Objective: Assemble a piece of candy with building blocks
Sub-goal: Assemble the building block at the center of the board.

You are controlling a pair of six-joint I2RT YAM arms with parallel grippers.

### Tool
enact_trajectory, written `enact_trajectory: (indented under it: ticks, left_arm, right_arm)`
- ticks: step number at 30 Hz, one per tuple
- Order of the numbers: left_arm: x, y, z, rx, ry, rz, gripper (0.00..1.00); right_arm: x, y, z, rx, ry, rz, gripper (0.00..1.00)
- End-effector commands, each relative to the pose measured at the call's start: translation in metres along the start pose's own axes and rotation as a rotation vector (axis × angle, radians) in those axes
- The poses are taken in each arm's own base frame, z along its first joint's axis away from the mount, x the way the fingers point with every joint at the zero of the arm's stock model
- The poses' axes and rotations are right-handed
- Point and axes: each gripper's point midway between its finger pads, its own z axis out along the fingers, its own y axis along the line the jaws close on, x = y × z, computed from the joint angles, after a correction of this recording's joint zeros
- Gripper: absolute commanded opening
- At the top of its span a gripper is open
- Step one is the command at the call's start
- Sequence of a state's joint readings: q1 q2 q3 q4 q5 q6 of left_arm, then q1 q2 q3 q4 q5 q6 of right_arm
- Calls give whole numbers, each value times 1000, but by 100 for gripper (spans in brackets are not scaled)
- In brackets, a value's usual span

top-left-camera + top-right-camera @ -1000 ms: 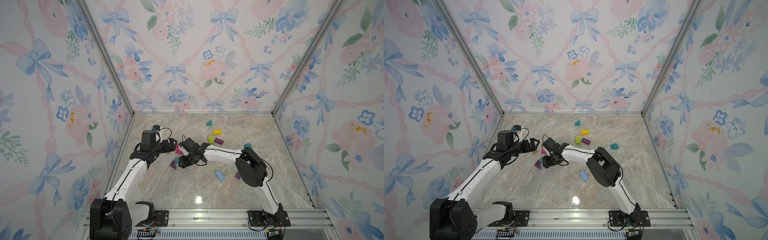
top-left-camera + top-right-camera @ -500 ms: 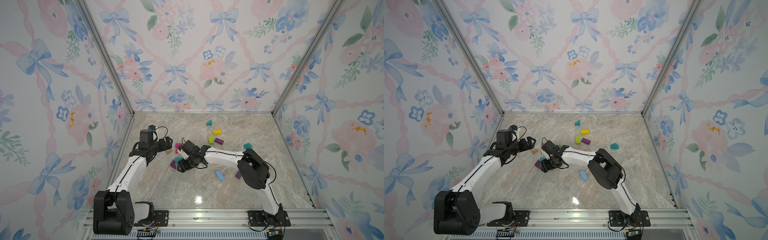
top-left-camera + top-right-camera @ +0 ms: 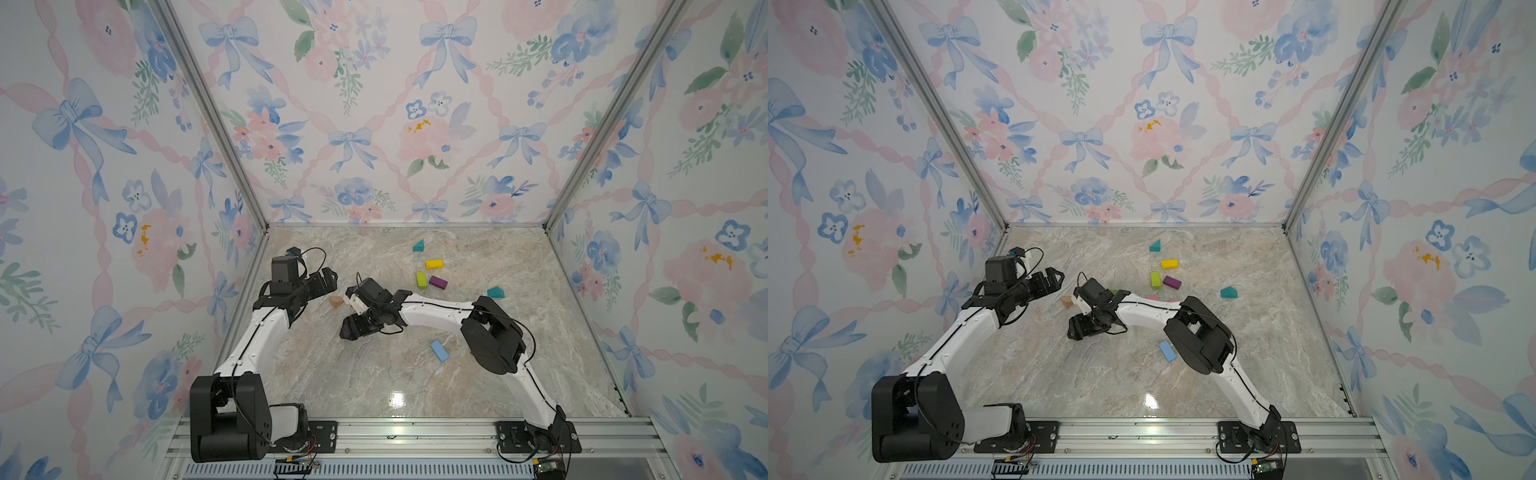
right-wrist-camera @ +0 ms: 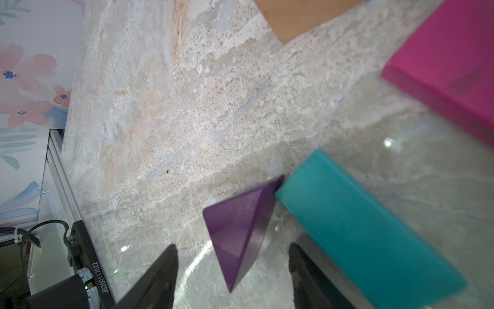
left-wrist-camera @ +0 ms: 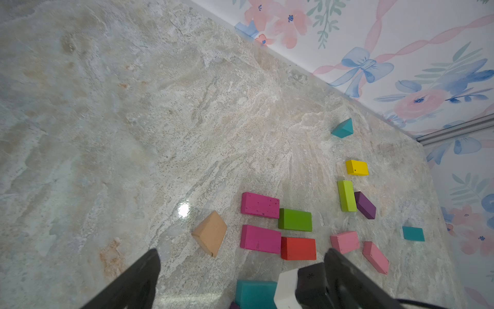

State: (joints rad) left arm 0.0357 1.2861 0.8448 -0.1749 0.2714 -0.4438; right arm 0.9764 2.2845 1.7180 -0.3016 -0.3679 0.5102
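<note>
My right gripper (image 4: 232,248) is open and low over the marble floor. A purple triangular prism (image 4: 240,230) lies between its fingers, with floor showing on both sides of it. One tip of the prism touches a teal brick (image 4: 369,235). In both top views this gripper (image 3: 349,332) (image 3: 1077,330) hides the prism. My left gripper (image 5: 240,267) (image 3: 328,278) is open and empty, hovering just back from a tan prism (image 5: 209,232) (image 3: 336,302). Beside the tan prism two magenta bricks (image 5: 259,205) (image 5: 259,239), a green brick (image 5: 295,220) and a red brick (image 5: 298,248) form a tight rectangle.
Two pink bricks (image 5: 344,242) (image 5: 375,257) and a teal block (image 5: 413,233) lie beyond the rectangle. Further back are lime (image 3: 421,279), purple (image 3: 438,282) and yellow (image 3: 434,264) bricks and a teal prism (image 3: 418,246). A blue brick (image 3: 439,351) lies by the right arm's elbow.
My left gripper has drawn back toward the far left, uncovering the tan prism. My right gripper has shifted left and nearer, over the purple prism. It also opened slightly; the left gripper's opening stayed the same.
</note>
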Motion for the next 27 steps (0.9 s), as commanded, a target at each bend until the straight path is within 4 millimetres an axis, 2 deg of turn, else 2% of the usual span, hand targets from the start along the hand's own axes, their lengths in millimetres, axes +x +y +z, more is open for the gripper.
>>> enact_trajectory:
  ticks: [1,14,27]
  left_arm:
    - [-12,-5,-1,22,-27,-8,98]
    - [-12,-3,1,18,-23,-9,98]
    - [-14,-5,0,23,-27,-9,98]
  right_arm:
    - [6,-9,15,1,24,30,67]
    - [-4,-37,15,58,7,47,66]
    - [-15,-41,14,77,33,6,65]
